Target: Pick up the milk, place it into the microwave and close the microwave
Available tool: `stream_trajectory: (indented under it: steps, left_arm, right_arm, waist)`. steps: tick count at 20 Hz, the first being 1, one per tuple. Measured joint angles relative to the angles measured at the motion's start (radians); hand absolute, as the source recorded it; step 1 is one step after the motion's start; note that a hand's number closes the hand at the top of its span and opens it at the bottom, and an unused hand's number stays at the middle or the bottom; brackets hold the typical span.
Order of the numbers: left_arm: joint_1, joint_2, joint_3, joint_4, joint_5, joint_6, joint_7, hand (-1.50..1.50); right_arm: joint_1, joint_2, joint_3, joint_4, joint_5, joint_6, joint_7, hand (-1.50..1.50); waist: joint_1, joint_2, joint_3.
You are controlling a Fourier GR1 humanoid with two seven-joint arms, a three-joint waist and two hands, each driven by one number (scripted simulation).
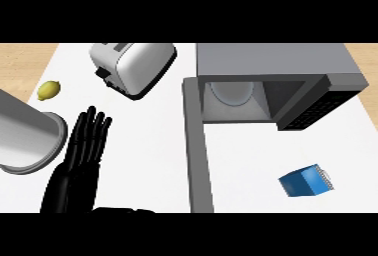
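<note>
Left hand (pixel 85 145) flat open, empty, milk carton (pixel 301 182) well apart to its right

— What stands on the bench (pixel 148 150)?
— A toaster (pixel 136 65), on the far part, left of middle. Silver body, black trim along its base, two slots showing at its far end. It sits askew to the bench's edges.
— Anything else?
— A lemon (pixel 49 90). Small, yellow, close to the bench's left edge. It lies left of the toaster and a little nearer to us, apart from it, not touching.
— And the bench itself?
— White and plain. Past its far corners a wood-toned surface (pixel 22 55) shows, at the left and at the right.
</note>
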Motion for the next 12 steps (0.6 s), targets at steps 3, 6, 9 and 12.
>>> stream_trajectory:
  steps: [3,6,9,12]
  left_arm:
    - [0.048,-0.003,-0.070,-0.023,-0.027,0.039,-0.014,-1.50]
    - [0.068,-0.004,-0.114,-0.016,-0.041,0.070,-0.038,-1.50]
    - [0.111,-0.005,-0.164,-0.006,-0.055,0.100,-0.089,-1.50]
    - [0.131,-0.006,-0.197,0.008,-0.068,0.128,-0.112,-1.50]
  right_arm:
    - [0.073,0.012,-0.019,0.044,0.008,0.041,-0.081,-1.50]
    - [0.103,0.022,-0.021,0.118,0.031,0.057,-0.171,-1.50]
    - [0.111,0.025,-0.028,0.187,0.060,0.062,-0.250,-1.50]
    - [0.092,0.023,-0.055,0.257,0.068,0.052,-0.306,-1.50]
  waist:
    - [0.002,0.000,0.000]
    - [0.004,0.000,0.000]
    - [0.007,0.001,0.000]
    - [0.009,0.001,0.000]
